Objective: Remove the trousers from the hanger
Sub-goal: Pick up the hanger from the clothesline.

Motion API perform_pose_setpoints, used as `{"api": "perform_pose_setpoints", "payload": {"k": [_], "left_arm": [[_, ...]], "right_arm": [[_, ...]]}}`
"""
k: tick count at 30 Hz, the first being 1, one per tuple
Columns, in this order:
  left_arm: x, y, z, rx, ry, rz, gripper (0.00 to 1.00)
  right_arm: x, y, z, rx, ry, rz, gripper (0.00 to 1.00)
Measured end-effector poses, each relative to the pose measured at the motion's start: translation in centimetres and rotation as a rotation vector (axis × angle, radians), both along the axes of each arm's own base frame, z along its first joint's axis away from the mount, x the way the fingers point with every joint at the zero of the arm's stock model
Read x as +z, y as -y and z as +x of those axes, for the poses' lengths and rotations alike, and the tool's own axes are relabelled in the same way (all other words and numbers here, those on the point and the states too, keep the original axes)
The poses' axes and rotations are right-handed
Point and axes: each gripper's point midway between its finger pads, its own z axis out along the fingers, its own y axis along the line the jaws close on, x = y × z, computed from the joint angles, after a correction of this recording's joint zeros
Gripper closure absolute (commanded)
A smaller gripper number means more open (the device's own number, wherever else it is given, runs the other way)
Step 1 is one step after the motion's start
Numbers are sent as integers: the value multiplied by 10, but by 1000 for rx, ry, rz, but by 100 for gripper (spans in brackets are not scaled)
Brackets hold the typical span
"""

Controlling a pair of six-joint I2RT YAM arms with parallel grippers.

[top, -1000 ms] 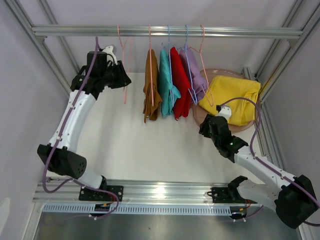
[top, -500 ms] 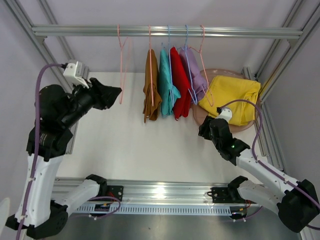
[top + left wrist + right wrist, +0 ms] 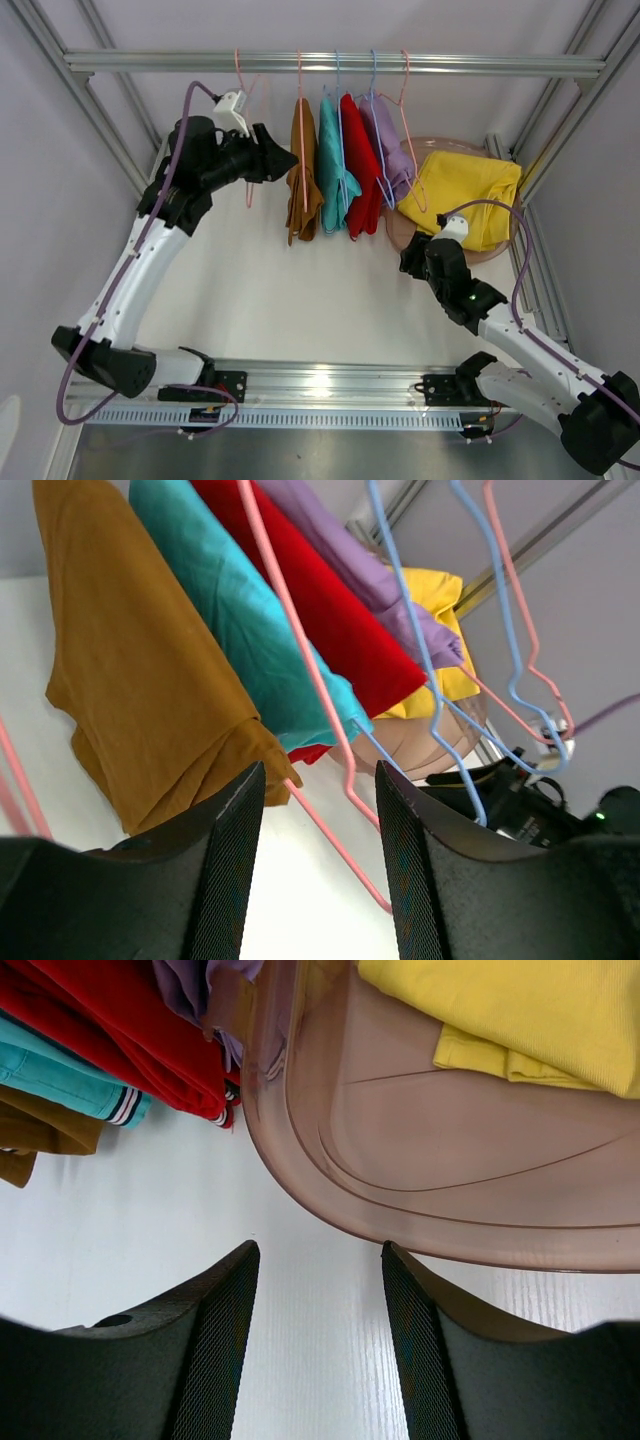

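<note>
1. White tabletop under everything, with the rail running overhead across the far end.
2. Pinkish tub sat far right on the tabletop, and the yellow trousers lay piled in it, off any hanger.
3. Four pairs hung on the rail, packed close, from the left: brown trousers, teal trousers, red trousers, lavender trousers. Each had its long axis straight down.
4. Left end effector was raised and aimed at the brown trousers, just beside their outer face. Its jaws were moderately parted and empty.
5. Right end effector sat low beside the tub wall, jaws also apart and empty, with three other pairs between it and the brown.
6. The left arm was clearly nearer, so brown looked like the next pick, with the reach going sideways toward the right arm's side.
7. Bare pink hanger hung behind the left arm.
</note>
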Motion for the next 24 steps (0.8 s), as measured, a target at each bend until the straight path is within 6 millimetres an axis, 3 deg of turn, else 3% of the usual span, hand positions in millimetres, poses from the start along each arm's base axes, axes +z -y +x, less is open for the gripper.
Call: {"api": "perform_pose_setpoints", "payload": {"k": [6,15,22,24], "left_arm": [[-23,14,27,-2,-56,-6,47],[-30,42,57,-47,-100,-113,47],[-35,61,72,-89,-141,-208,59],[-35,65,74,-98,-154,-229,68]], "right_arm": [[1,6,2,0,9,-26,43],[-11,23,7,-29,-21,-56,43],[-13,30,9,-38,-29,-54,42],[-14,31,9,-39,-31,-54,43]]}}
